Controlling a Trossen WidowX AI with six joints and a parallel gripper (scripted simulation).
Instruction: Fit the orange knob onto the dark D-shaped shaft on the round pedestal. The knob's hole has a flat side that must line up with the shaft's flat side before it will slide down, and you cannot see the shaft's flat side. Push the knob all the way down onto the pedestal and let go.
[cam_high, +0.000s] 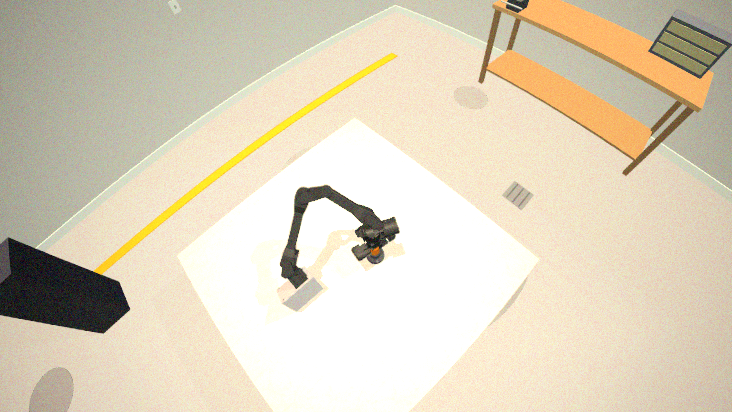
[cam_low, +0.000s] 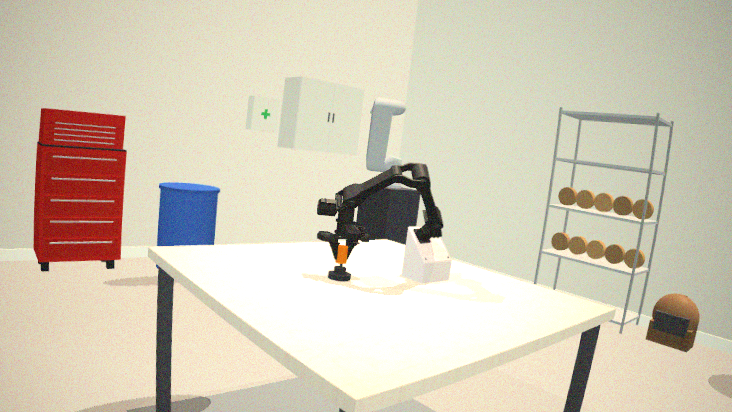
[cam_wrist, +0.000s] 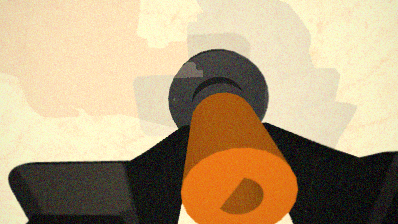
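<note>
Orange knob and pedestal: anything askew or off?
Nothing stands out. The orange knob looks upright in the tool, above the round pedestal, with no visible damage.

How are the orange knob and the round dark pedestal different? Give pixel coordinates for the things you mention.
The tall orange knob (cam_low: 342, 254) (cam_wrist: 227, 130) is bright, but the round dark pedestal (cam_low: 339, 275) (cam_wrist: 218, 62) is nearly black. The knob is slim; the pedestal's base is wider and flatter. The gripper (cam_low: 342, 254) (cam_wrist: 224, 131) holds the knob up, while the pedestal stands on the table (cam_low: 327, 317). Both look round from above.
</note>
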